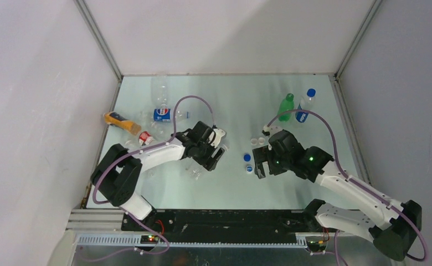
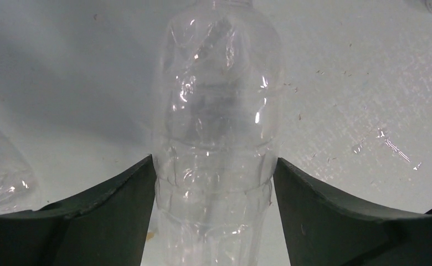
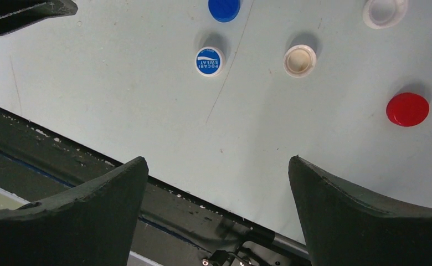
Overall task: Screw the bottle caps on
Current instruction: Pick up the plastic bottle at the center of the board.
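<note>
Clear bottle [image 2: 219, 94]: mouth cut off at the top edge of the left wrist view, so cap on or off cannot be told; from above it nearly vanishes against the table [image 1: 230, 94]; left gripper [image 2: 214, 169] closing around its body, not yet gripping. Right gripper [image 3: 218, 166] spread, nothing between. Beyond it, loose and apart: blue cap [image 3: 224, 8] and white cap [image 3: 385, 12], both clipped by the frame, printed blue-white cap [image 3: 209, 61], cream cap [image 3: 299, 60], red cap [image 3: 407, 109]. Green bottle [image 1: 286, 106] stands far right; orange-yellow bottle [image 1: 119, 122] lies far left. Surface pale, scuffed; plain white walls [image 1: 36, 111].
</note>
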`<state>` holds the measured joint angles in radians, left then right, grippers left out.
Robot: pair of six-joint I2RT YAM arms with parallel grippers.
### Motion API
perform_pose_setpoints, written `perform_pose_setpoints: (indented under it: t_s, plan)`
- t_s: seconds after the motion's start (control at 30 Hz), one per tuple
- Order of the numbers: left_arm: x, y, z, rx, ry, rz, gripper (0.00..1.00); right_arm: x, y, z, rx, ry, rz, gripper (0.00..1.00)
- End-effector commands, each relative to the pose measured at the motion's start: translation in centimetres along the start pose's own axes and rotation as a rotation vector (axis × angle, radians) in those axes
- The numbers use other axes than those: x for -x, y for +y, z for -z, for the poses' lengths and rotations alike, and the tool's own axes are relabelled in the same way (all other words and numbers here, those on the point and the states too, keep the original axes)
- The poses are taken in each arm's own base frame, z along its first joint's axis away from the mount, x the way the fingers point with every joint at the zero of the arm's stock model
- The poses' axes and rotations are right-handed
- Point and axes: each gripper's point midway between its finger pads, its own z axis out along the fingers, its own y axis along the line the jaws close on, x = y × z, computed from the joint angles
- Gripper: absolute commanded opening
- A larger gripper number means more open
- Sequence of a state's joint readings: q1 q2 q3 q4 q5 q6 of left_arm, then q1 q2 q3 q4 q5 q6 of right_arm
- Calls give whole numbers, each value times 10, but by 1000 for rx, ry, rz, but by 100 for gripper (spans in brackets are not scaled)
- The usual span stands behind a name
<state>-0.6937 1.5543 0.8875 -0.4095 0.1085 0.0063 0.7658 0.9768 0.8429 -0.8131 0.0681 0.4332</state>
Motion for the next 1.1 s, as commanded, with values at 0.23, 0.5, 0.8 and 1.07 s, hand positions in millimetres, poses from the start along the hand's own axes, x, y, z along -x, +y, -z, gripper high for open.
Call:
perform_pose_setpoints:
  t_s: [0.23,0.5,0.8,1.07]
  plan:
    - [13,-18,2,-74,-83,101,63,27,6,-29,-51,-46,-1,97]
    - [21,-19,25,-47,-219,102,52,20,6,-66,-103,24,-48,90]
    - [55,-6,112,50,-602,31,46,18,12,-99,-162,98,-57,71]
    - [64,3,171,138,-848,-67,44,12,21,-124,-175,164,-28,61]
